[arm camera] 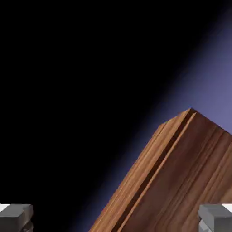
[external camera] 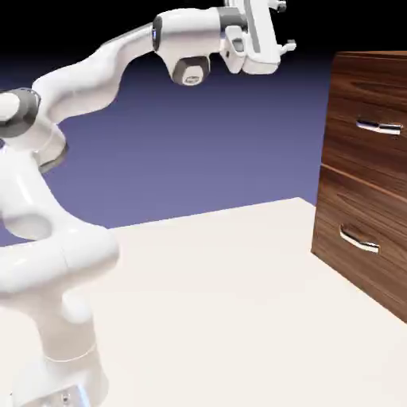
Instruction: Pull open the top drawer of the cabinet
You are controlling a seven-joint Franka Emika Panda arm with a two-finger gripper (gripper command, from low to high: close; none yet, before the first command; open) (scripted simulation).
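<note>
Hovering wide apart and empty, the fingers [external camera: 291, 26] point toward the cabinet [external camera: 325, 191]. The top drawer's handle [external camera: 379, 127] lies lower, to the exterior view's right, its bar roughly level

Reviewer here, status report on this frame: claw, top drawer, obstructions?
Claw open, empty, clear of the cabinet. Top drawer shut. Nothing visible between claw and drawer handle.

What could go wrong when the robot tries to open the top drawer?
The jaws are open but up higher than the top drawer's handle, so they might come down in the wrong spot and miss it. The bottom drawer's handle looks a lot alike, so the robot could maybe grab that one by mistake.
</note>
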